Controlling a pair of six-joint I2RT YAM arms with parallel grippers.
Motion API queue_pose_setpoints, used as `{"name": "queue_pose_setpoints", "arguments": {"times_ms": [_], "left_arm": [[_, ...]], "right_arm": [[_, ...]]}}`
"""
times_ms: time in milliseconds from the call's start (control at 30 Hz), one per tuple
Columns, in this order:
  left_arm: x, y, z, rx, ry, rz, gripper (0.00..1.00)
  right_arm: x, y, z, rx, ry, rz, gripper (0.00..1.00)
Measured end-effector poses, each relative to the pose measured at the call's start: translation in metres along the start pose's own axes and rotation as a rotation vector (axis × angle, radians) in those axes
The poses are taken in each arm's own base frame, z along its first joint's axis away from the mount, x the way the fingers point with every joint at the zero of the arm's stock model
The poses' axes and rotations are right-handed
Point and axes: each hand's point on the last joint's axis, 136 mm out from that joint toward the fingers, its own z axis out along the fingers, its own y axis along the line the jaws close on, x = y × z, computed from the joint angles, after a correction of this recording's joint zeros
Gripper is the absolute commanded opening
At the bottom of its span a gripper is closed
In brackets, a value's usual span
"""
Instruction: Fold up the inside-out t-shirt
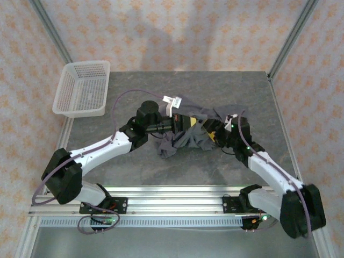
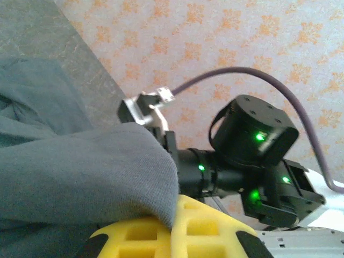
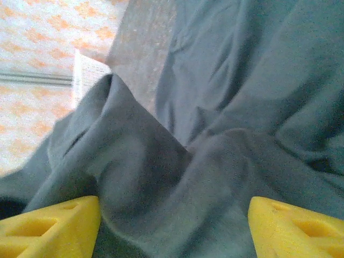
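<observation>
The left pincer (image 2: 172, 228) is closed on a fold of the t-shirt (image 2: 80, 172). In its wrist view the grey cloth runs down into the seam where the two yellow fingers (image 2: 215, 231) meet. From above, this pincer (image 1: 189, 122) lies over the far left part of the bunched t-shirt (image 1: 185, 141), pointing right.

The right pincer (image 3: 174, 228) is open. Its yellow fingers (image 3: 48, 226) stand wide apart at the two lower corners of its wrist view, and loose folds of the t-shirt (image 3: 242, 107) lie between them, gripped by neither. From above, this pincer (image 1: 214, 133) sits at the right side of the heap, pointing left, close to the left one.

The t-shirt is crumpled in a wrinkled mound near the middle of the desk (image 1: 134, 166), between the two wrists, with part of it spilling toward the near left. The right arm (image 2: 252, 140), black with green lights, is just beyond the cloth in the left wrist view.

A white mesh basket (image 1: 86, 65) sits at the far left corner of the desk, well apart from the t-shirt.
</observation>
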Motion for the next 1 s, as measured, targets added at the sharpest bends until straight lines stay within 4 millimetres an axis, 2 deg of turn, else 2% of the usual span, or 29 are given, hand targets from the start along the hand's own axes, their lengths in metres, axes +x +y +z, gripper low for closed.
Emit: {"name": "queue_pose_setpoints", "arguments": {"times_ms": [33,67,133,167,200,300,367,467,567,600,667,733,833,900,1000], "left_arm": [[0.001,0.000,-0.001,-0.001,0.000,0.002,0.00],[0.001,0.000,-0.002,-0.004,0.001,0.001,0.00],[0.004,0.003,-0.005,-0.015,-0.001,-0.003,0.00],[0.007,0.005,-0.006,-0.026,0.003,-0.009,0.00],[0.010,0.011,-0.008,-0.052,0.005,-0.018,0.00],[0.025,0.036,-0.018,-0.179,0.013,-0.045,0.00],[0.042,0.061,-0.027,-0.275,0.020,-0.076,0.06],[0.089,0.111,-0.045,-0.433,0.060,-0.175,0.20],[0.144,0.158,-0.071,-0.601,0.130,-0.288,0.42],[0.158,0.169,-0.080,-0.654,0.148,-0.313,0.46],[0.169,0.181,-0.097,-0.748,0.163,-0.328,0.49],[0.160,0.181,-0.114,-0.822,0.132,-0.296,0.49],[0.120,0.166,-0.136,-0.910,0.043,-0.190,0.49],[0.083,0.149,-0.142,-0.945,-0.023,-0.105,0.49],[0.046,0.130,-0.132,-0.935,-0.038,-0.013,0.48]], "right_arm": [[0.000,0.005,0.004,-0.028,0.006,0.020,0.65],[0.000,0.009,0.007,-0.052,0.008,0.030,0.52],[0.003,0.019,0.008,-0.112,0.013,0.062,0.18],[0.004,0.024,0.007,-0.136,0.013,0.071,0.07],[0.004,0.029,0.007,-0.159,0.013,0.079,0.00],[0.002,0.047,-0.002,-0.226,-0.004,0.083,0.00],[0.000,0.062,-0.014,-0.276,-0.025,0.054,0.00],[0.002,0.080,-0.035,-0.334,-0.055,-0.018,0.00],[0.013,0.070,-0.040,-0.291,-0.059,-0.076,0.00],[0.019,0.059,-0.039,-0.251,-0.047,-0.091,0.00],[0.032,0.034,-0.033,-0.155,-0.016,-0.110,0.00],[0.046,0.010,-0.028,-0.054,0.023,-0.135,0.06],[0.065,-0.013,-0.024,0.072,0.080,-0.205,0.20],[0.072,-0.014,-0.019,0.132,0.117,-0.257,0.32],[0.074,-0.003,-0.007,0.164,0.140,-0.319,0.37]]}}
